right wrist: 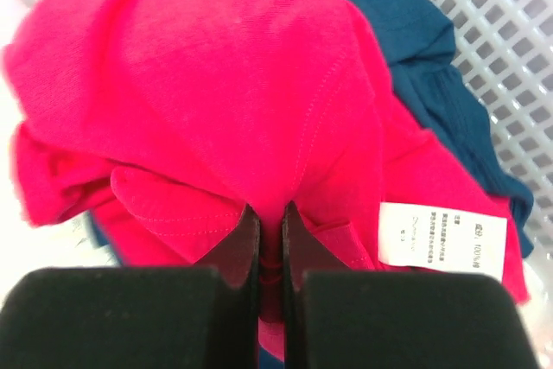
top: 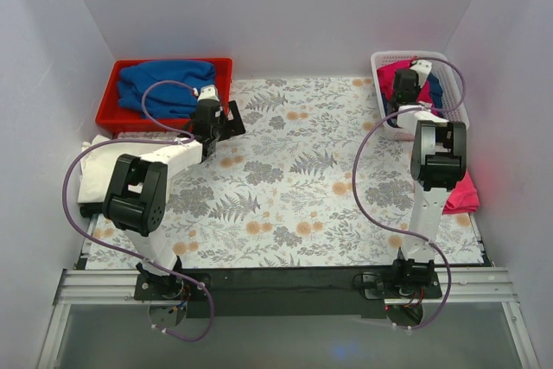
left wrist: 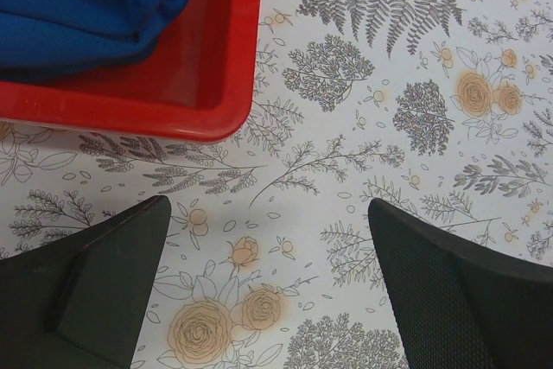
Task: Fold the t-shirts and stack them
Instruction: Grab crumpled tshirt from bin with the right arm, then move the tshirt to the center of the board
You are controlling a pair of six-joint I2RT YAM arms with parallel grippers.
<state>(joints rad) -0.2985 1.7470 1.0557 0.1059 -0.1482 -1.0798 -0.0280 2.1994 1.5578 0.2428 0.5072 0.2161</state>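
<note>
A crimson-pink t-shirt (right wrist: 216, 75) with a white label (right wrist: 441, 235) lies bunched in the white basket (top: 453, 84) at the back right, over a dark blue shirt (right wrist: 415, 49). My right gripper (right wrist: 270, 213) is shut on a fold of the crimson shirt inside the basket; it also shows in the top view (top: 406, 84). My left gripper (left wrist: 268, 213) is open and empty, just above the floral cloth beside the red tray (left wrist: 226, 58), which holds a bunched blue t-shirt (top: 164, 85). A cream shirt (top: 97, 174) lies at the left edge. A pink shirt (top: 465, 194) lies at the right edge.
The floral tablecloth (top: 294, 170) covers the table between white walls. The red tray (top: 108, 101) stands at the back left. The purple cables (top: 367, 179) loop from both arms over the cloth.
</note>
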